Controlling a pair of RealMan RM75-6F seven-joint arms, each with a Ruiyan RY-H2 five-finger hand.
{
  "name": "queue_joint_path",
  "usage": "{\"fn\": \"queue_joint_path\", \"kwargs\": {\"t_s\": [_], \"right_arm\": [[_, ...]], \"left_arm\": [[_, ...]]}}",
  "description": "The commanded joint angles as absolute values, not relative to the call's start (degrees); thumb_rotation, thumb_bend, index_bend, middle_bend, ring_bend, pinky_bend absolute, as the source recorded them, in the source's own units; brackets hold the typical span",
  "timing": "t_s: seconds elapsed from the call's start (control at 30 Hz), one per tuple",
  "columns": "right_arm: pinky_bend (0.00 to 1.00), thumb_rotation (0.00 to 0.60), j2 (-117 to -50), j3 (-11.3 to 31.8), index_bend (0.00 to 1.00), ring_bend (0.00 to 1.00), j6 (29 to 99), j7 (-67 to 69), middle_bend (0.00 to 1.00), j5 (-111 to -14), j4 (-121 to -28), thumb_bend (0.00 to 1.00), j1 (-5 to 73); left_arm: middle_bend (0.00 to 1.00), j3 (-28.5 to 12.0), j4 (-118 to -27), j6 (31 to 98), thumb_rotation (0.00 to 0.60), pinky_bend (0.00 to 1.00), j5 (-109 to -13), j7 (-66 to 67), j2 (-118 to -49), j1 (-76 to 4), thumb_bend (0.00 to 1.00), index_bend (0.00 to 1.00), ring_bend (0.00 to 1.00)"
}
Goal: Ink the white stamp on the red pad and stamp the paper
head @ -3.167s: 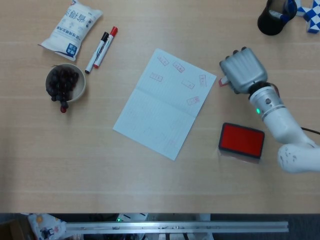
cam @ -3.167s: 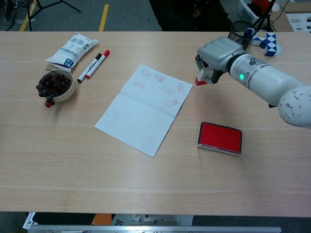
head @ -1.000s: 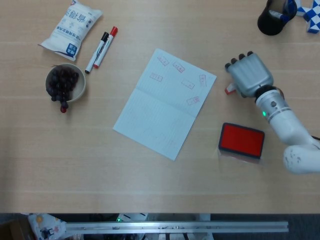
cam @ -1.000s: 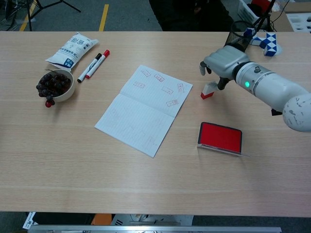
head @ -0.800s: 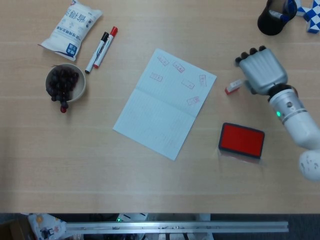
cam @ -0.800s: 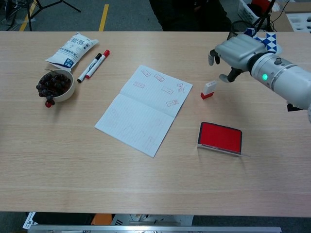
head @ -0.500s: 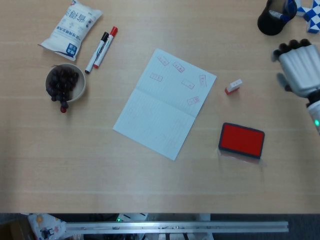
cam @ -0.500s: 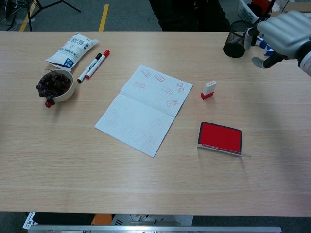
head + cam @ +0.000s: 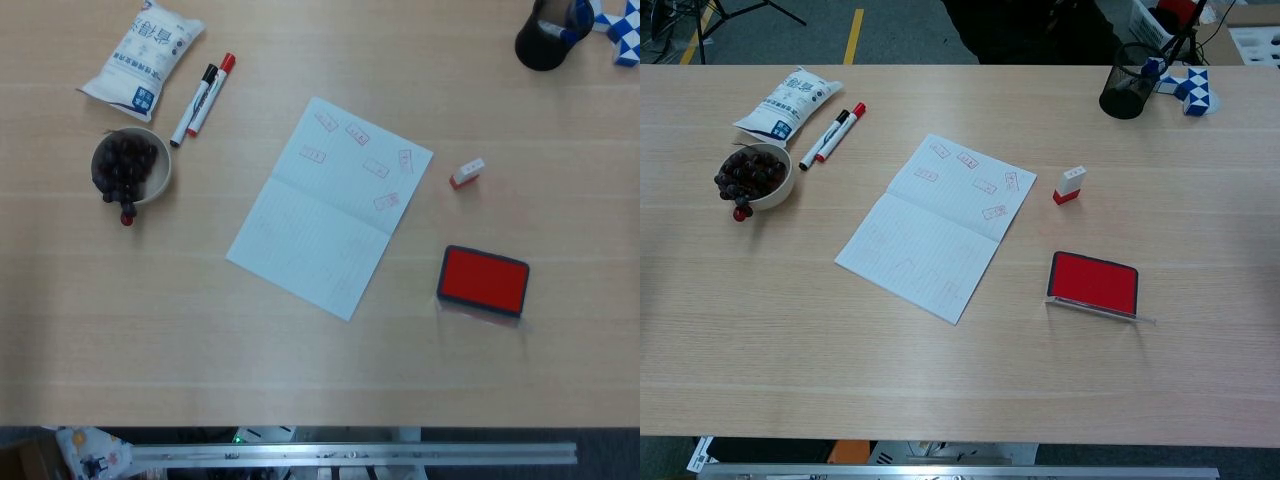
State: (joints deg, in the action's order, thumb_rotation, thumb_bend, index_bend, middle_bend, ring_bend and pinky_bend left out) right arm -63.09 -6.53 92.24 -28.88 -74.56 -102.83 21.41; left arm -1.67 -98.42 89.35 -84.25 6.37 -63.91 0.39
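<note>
The white stamp [image 9: 466, 172] with its red base lies on the table just right of the paper, alone; the chest view shows the stamp [image 9: 1069, 185] standing free. The lined paper [image 9: 330, 206] lies in the middle with several red stamp marks on its upper half, and appears as the paper [image 9: 936, 226] in the chest view. The red ink pad [image 9: 484, 280] sits open below and right of the stamp, also the pad [image 9: 1094, 284] in the chest view. Neither hand appears in either view.
A bowl of dark fruit [image 9: 130, 166] sits at the left, with two markers [image 9: 203, 98] and a white packet [image 9: 143, 52] behind it. A black mesh cup [image 9: 546, 35] and a blue-white puzzle toy [image 9: 620, 28] stand at the far right corner.
The right hand set the stamp down right of the paper, let go, drew away to the right and has left both views. The stamp stays where it was put.
</note>
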Motion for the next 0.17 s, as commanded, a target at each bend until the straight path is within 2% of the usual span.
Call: {"fn": "queue_joint_path", "kwargs": {"t_s": [0.03,0.17], "right_arm": [[0.34,0.600,-61.7,-7.1,0.47,0.34,93.7,-26.9,0.44,-76.3,-103.1,0.33,18.7],[0.34,0.600,-61.1,-6.6,0.47,0.35,93.2,-26.1,0.45,-76.6,-102.9,0.33,17.0]], "left_arm": [[0.09,-1.5,-98.6,89.6,0.600,0.10,-84.6,6.4,-63.8,0.6,0.17,0.07,0.18],[0.09,-1.4,-98.8,89.7,0.600,0.10,-84.8,6.5,-63.8,0.7,0.17,0.07,0.18]]}}
